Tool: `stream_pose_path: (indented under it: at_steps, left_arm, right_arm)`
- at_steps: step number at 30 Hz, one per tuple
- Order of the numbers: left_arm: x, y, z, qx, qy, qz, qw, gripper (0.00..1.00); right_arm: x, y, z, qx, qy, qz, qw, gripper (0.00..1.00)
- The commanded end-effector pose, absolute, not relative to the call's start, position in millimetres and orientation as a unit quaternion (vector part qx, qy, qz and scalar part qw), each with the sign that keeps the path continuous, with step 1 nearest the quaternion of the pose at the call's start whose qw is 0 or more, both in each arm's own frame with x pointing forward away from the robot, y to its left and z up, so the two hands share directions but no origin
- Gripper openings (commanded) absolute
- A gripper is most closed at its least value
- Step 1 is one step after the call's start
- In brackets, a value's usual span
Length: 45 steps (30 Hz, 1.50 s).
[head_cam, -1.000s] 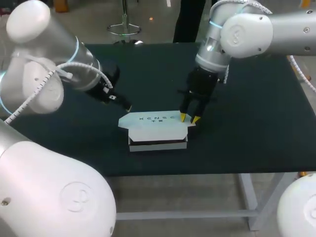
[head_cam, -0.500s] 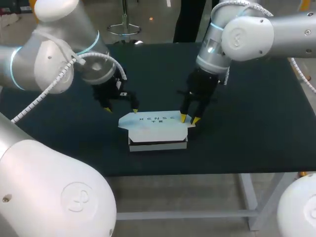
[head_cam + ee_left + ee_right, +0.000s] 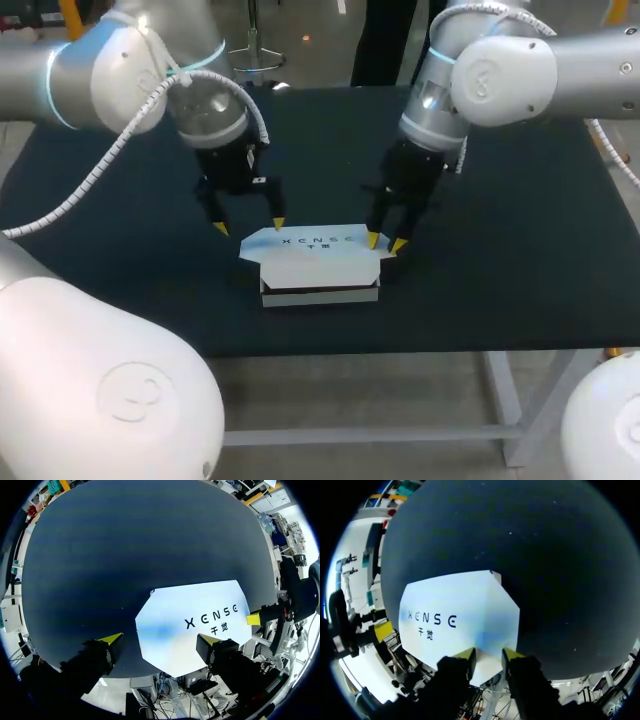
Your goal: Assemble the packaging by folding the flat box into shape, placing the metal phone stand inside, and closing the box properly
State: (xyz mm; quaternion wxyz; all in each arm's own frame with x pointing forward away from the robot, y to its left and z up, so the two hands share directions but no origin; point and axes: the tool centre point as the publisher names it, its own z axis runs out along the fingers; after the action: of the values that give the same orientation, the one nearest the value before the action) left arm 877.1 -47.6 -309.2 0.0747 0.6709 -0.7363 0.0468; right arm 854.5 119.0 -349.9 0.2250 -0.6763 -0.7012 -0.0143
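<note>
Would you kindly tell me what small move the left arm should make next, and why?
Probably lower the left gripper onto the left end of the white lid. It is open there, one tip over the lid and the other over the table beside it. The right gripper is at the lid's right end, and the box is not yet closed.

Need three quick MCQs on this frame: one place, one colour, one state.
1. Where is the right gripper? A at the box's right end; B at its left end; C nowhere near it.
2. Colour of the box? A red; B white; C brown.
3. State of the left gripper? A shut on the box; B open; C shut, empty.
Answers: 1 A, it hangs at the box's right edge. 2 B, white top with dark print. 3 B, its fingers stand wide apart, holding nothing.
</note>
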Motion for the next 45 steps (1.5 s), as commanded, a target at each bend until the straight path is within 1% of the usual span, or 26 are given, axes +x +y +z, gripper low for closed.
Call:
stream_pose_path:
  at_steps: [1,2,4,5,6,7,8,9,10,11,14,16,17,19,24,45]
  left_arm:
    - [883,-56,-311,0.672,-0.734,0.02,0.101,1.0]
    - [884,-57,-312,0.67,-0.733,0.02,0.116,1.0]
    - [884,-59,-315,0.672,-0.729,0.017,0.131,0.78]
    - [883,-59,-317,0.676,-0.724,0.015,0.136,0.8]
    - [883,-60,-318,0.678,-0.721,0.014,0.139,0.73]
    - [881,-60,-320,0.675,-0.724,0.014,0.141,0.71]
    - [879,-60,-320,0.68,-0.719,0.016,0.145,0.72]
    - [876,-60,-321,0.679,-0.719,0.017,0.145,0.67]
    - [874,-59,-322,0.678,-0.72,0.017,0.148,0.59]
    - [873,-59,-322,0.681,-0.717,0.016,0.15,0.54]
    - [870,-58,-324,0.686,-0.711,0.006,0.156,0.56]
    - [869,-58,-326,0.693,-0.704,0.0,0.155,0.53]
    - [868,-58,-327,0.695,-0.702,-0.004,0.157,0.55]
    - [868,-58,-328,0.701,-0.696,-0.005,0.158,0.49]
    - [864,-58,-331,0.708,-0.689,-0.004,0.156,0.51]
    - [848,-57,-343,0.734,-0.664,0.021,0.138,0.46]
  right_arm:
    - [853,120,-349,-0.68,-0.699,-0.017,0.222,0.38]
    - [853,119,-349,-0.681,-0.698,-0.019,0.222,0.38]
    - [853,118,-349,-0.681,-0.697,-0.02,0.224,0.38]
    - [853,118,-349,-0.682,-0.696,-0.02,0.224,0.38]
    - [853,118,-349,-0.682,-0.696,-0.02,0.224,0.38]
    - [853,118,-349,-0.682,-0.696,-0.019,0.224,0.38]
    - [853,118,-349,-0.682,-0.696,-0.019,0.224,0.38]
    - [853,118,-349,-0.682,-0.696,-0.019,0.224,0.38]
    - [853,118,-349,-0.682,-0.695,-0.018,0.224,0.38]
    - [854,118,-349,-0.682,-0.695,-0.018,0.225,0.38]
    - [854,118,-350,-0.683,-0.695,-0.019,0.225,0.38]
    - [854,118,-351,-0.683,-0.695,-0.019,0.226,0.38]
    - [854,119,-351,-0.683,-0.694,-0.019,0.226,0.38]
    - [854,119,-352,-0.683,-0.694,-0.02,0.227,0.38]
    - [853,120,-353,-0.684,-0.692,-0.022,0.229,0.38]
    - [852,121,-359,-0.692,-0.681,-0.04,0.236,0.39]
